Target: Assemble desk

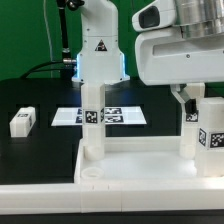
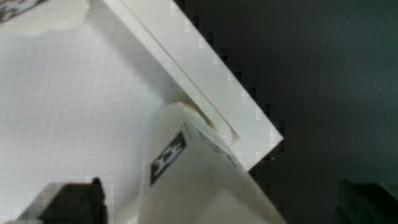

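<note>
The gripper stands with its jaws apart: in the wrist view its two dark fingertips sit at either side of the picture, with the tagged leg between them and, as far as can be seen, touched by neither. Nothing is held. That leg stands upright in the corner of the desk tabletop at the exterior view's right, just under the gripper. This looks like the leg-fitting step, with this leg set in its socket. Whether it is fully home cannot be told. The next move probably calls for a straight lift clear of the leg without nudging it, or a fresh grip to turn it further. A second leg stands upright in the far corner, the marker board behind it. A loose leg lies well apart on the black table.
</note>
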You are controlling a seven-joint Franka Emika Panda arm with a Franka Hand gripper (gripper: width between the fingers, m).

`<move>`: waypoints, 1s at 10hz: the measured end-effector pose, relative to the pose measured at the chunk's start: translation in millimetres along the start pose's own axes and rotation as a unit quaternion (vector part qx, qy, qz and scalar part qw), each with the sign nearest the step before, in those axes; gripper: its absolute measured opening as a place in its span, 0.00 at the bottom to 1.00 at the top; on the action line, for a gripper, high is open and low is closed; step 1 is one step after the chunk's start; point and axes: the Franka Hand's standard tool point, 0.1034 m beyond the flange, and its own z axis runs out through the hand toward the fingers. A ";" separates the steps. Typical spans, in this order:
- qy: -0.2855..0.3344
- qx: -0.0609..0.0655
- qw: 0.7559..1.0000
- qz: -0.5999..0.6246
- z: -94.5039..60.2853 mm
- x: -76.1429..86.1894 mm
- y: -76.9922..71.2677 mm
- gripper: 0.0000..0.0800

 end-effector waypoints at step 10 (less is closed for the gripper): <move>0.012 -0.039 0.990 -0.136 -1.7 8.8 5.8 0.37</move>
